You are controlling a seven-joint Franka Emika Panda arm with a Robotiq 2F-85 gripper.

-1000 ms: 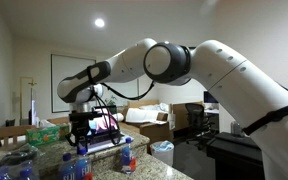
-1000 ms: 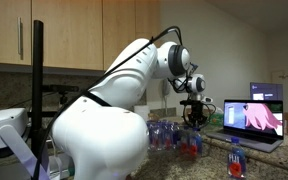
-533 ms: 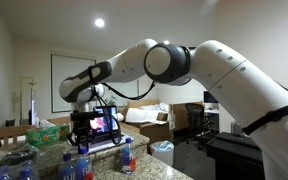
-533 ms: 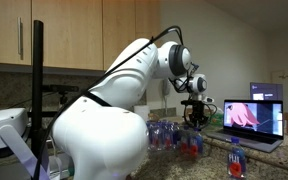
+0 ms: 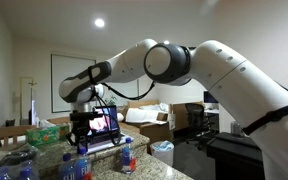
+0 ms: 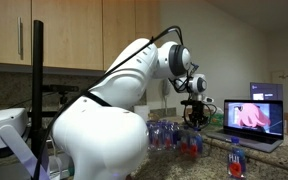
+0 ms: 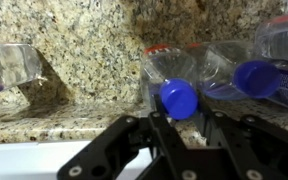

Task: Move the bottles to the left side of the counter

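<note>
Several clear water bottles with blue caps and red labels stand on the granite counter (image 7: 84, 60). My gripper (image 7: 182, 112) hangs straight down over one bottle (image 7: 176, 75) and its fingers are closed on that bottle's blue cap. The same gripper shows in both exterior views (image 5: 81, 140) (image 6: 194, 120), with the held bottle (image 5: 82, 160) (image 6: 191, 146) standing on the counter under it. More bottles lie or stand beside it in the wrist view (image 7: 259, 75) (image 7: 9, 68). One bottle (image 5: 127, 157) (image 6: 234, 160) stands apart.
An open laptop (image 5: 106, 128) (image 6: 252, 122) with a lit screen sits on the counter just behind the bottles. Wooden cabinets (image 6: 74, 35) hang above the counter. The laptop's white edge (image 7: 34, 160) shows in the wrist view.
The arm and bottles have not moved. Only the picture on the laptop screen has changed.
</note>
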